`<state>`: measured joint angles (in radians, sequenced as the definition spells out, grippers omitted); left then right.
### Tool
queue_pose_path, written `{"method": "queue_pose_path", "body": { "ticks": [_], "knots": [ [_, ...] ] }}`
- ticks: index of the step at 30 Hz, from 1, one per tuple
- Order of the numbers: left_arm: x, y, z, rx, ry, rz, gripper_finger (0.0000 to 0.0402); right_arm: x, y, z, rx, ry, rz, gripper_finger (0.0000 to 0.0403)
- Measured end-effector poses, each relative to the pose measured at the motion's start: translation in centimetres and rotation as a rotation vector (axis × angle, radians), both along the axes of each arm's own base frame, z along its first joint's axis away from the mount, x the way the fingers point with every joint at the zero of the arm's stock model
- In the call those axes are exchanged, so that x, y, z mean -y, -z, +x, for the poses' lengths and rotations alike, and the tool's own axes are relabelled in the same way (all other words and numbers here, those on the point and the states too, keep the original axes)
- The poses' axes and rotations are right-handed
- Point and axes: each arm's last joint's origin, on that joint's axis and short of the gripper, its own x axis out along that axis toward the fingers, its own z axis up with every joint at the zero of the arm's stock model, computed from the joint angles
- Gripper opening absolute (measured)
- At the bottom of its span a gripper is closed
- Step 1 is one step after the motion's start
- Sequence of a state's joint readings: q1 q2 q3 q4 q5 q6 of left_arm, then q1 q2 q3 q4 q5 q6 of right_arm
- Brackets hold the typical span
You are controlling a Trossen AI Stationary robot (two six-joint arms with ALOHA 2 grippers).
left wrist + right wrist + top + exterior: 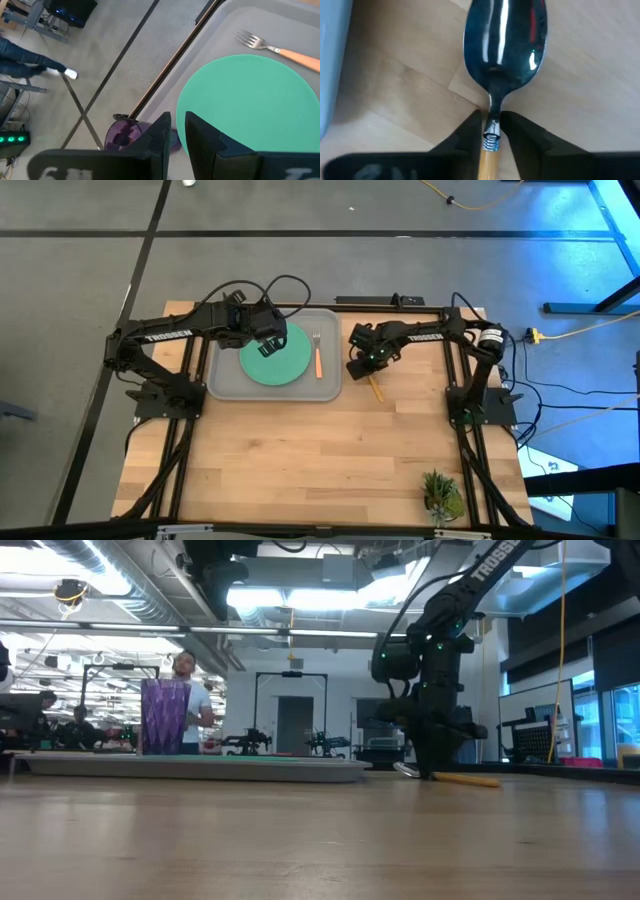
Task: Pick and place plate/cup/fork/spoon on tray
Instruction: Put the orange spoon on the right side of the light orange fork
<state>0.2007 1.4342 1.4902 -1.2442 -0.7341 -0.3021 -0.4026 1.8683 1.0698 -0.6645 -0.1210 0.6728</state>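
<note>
The grey tray (225,385) lies at the table's far left. On it lie the teal plate (275,362) and the fork (317,356), right of the plate. The purple cup (165,716) stands upright on the tray; it also shows in the left wrist view (120,136). My left gripper (270,340) hangs above the cup and the plate's far-left edge, its fingers a narrow gap apart (178,131), touching nothing. The spoon (450,777) lies on the wood right of the tray. My right gripper (362,365) is down at the table, closing around the spoon. My right gripper has the spoon's neck (491,131) between its two fingers, not yet pinched, where the silver stem meets the orange handle, just behind the bowl (505,40). The fingers come from above, pointing down, and lie across the spoon. The spoon lies flat on the table, handle (468,779) toward the near side.
A small green potted plant (440,492) stands near the table's near right corner. The near half of the wooden table (300,460) is bare. A person (188,690) shows in the room beyond the table.
</note>
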Motion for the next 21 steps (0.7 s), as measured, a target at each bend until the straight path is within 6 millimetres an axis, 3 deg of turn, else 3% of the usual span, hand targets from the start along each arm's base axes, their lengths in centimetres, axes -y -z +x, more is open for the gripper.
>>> {"method": "queue_pose_path", "body": {
  "ticks": [7,14,21],
  "knots": [
    [0.0,0.0,0.0,0.000,0.000,0.000,0.0050,0.0,0.1,0.2,0.023,0.001,0.006,0.0009],
    [0.0,0.0,0.0,0.000,0.000,0.000,0.0050,0.1,-0.2,0.5,0.024,0.001,0.011,0.0003],
    [0.0,0.0,0.0,-0.001,0.000,0.000,0.0050,0.8,-2.2,1.9,0.046,-0.024,-0.031,0.0002]
  ]
}}
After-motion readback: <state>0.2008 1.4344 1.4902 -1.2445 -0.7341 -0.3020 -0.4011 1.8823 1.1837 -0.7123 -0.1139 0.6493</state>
